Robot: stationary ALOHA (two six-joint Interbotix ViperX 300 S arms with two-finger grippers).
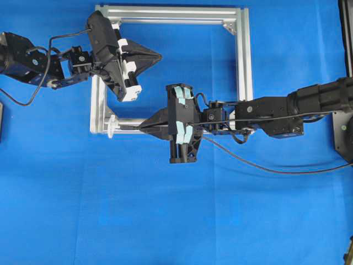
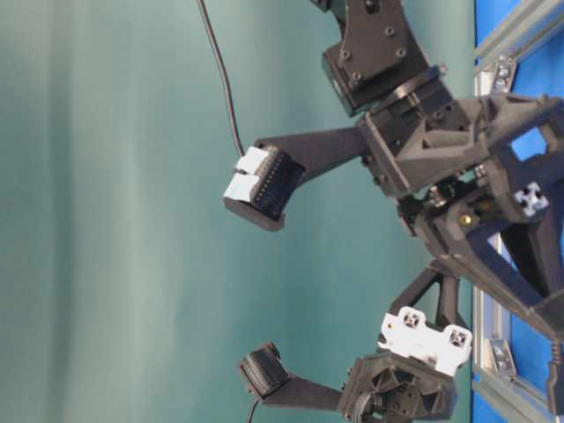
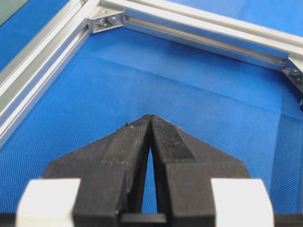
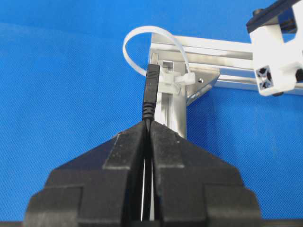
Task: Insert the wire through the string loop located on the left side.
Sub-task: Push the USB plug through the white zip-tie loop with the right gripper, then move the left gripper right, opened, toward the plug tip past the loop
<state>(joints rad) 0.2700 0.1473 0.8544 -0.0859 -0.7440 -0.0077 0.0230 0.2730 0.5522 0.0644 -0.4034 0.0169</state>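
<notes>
From overhead, a silver frame (image 1: 241, 55) lies on the blue desk (image 1: 176, 221), toward its far side. The left claw (image 1: 157, 56) reaches in over the frame's left rail and hangs above the blue area inside the frame, fingers pressed together on nothing. The right claw (image 1: 144, 126) comes across from the right edge of the desk to the frame's near rail and is clamped on the wire (image 1: 259, 165), which trails back along the arm and curves over the desk toward the right edge. The string loop (image 1: 112, 126) sits at the frame's near-left corner, just beyond the right claw's tip. At table level, 2 black wrist cameras stand out against a green backdrop, and which arm each belongs to cannot be told here. The left wrist view shows the left claw (image 3: 150, 120) shut and empty above blue cloth, with 2 frame rails meeting at a corner bracket (image 3: 105, 20) beyond it. The right wrist view shows the right claw (image 4: 147, 124) gripping the wire (image 4: 150, 90) just behind its plug tip, the tip standing just in front of the white string loop (image 4: 142, 40) tied to the frame corner (image 4: 189, 61); whether it has entered the loop cannot be told.
</notes>
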